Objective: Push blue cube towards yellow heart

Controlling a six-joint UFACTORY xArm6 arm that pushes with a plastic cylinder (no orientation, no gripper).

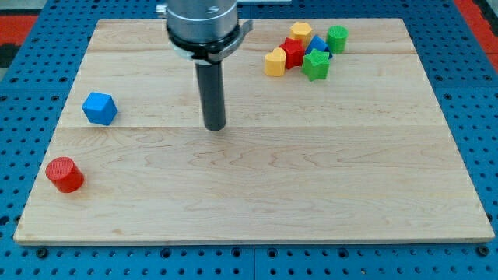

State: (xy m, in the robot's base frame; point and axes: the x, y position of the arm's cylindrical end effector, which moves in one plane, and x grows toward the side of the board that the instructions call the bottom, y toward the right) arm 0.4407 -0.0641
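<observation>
The blue cube (99,108) lies on the wooden board at the view's left. The yellow heart (275,62) lies near the view's top, at the left end of a cluster of blocks. My tip (215,127) rests on the board between them, well to the right of the blue cube and below and left of the yellow heart, touching neither.
The cluster next to the yellow heart holds a red block (293,51), a yellow block (300,32), a blue block (317,45), a green star (315,66) and a green cylinder (337,38). A red cylinder (64,174) stands at the lower left. The wooden board (257,194) lies on a blue pegboard.
</observation>
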